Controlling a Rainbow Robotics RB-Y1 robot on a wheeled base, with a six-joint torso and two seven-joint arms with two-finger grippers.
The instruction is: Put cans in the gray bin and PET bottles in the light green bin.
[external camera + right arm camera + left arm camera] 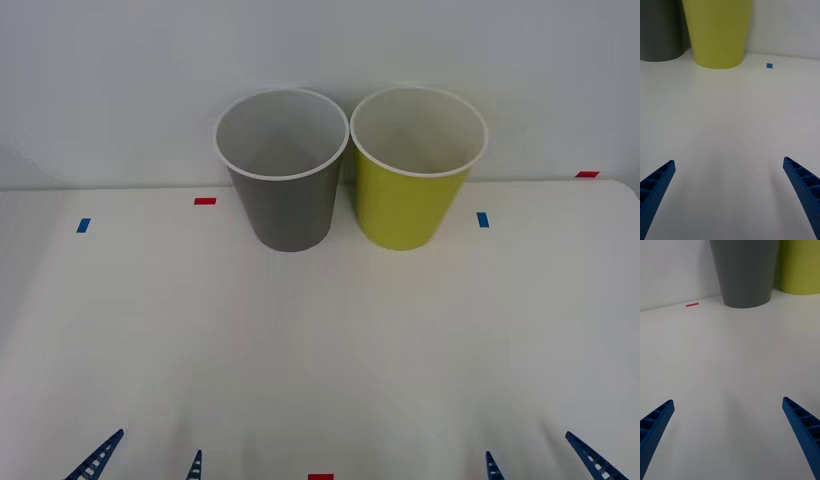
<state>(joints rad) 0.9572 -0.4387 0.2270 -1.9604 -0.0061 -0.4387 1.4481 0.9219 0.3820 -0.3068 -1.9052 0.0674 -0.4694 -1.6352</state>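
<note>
Both the left gripper [145, 462] and right gripper [545, 462] waited near, fingers spread and empty, while the gray bin [283, 190] and light green bin [410, 190] stood far on the worktop [320, 340], nothing visibly left to sort.

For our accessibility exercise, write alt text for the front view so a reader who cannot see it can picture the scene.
Two tall round bins stand side by side at the far edge of a white table: the gray bin on the left, the light green bin on the right. The open left gripper and open right gripper sit low at the near edge.
</note>
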